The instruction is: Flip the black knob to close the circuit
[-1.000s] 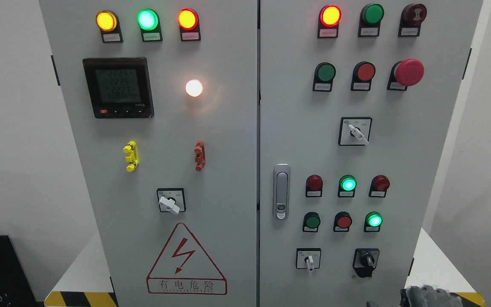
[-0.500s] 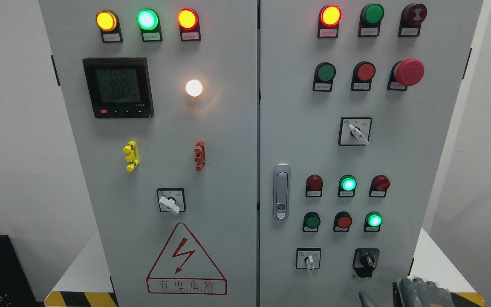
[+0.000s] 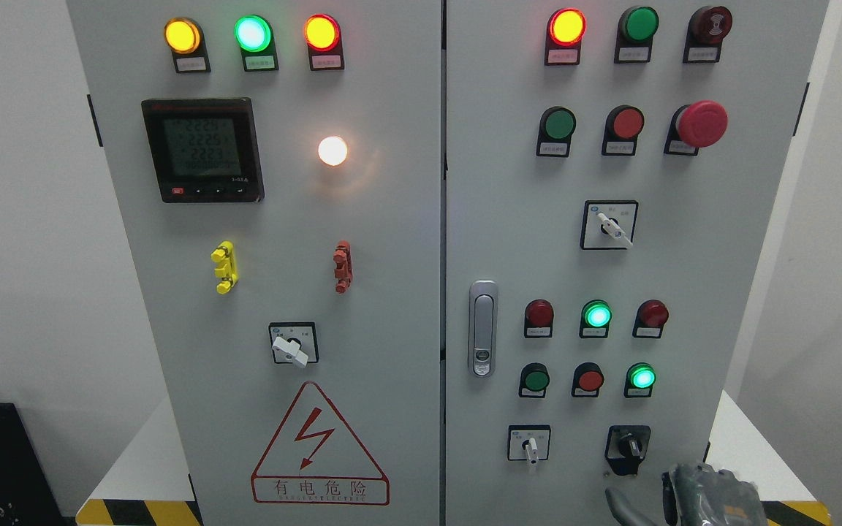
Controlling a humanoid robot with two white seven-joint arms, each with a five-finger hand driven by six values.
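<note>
Your right hand (image 3: 706, 497) shows only at the bottom edge, right of centre, a grey palm with one dark finger (image 3: 622, 505) poking out left; fingers mostly cropped, so you cannot tell if it's spread or curled, and it grips nothing visible. Left hand not in view. The black knob (image 3: 628, 445) sits just above and slightly left of that hand, lowest row of the right cabinet door (image 3: 684, 256), on a black plate, its handle pointing roughly straight down. Not touched yet. Expect a stiff rotary selector: rigid plastic, small, smooth sides, probably a spring detent that resists then snaps, so pinch the raised bar across its two flat faces and twist, don't push on the tip. Just left of it is a white-handled selector (image 3: 530, 444), easy to bump. Above, a row of three buttons with a lit green lamp (image 3: 641, 377) on the right. No containers in the scene; only the closed cabinet, its door latch (image 3: 482, 328) shut, contents hidden.
</note>
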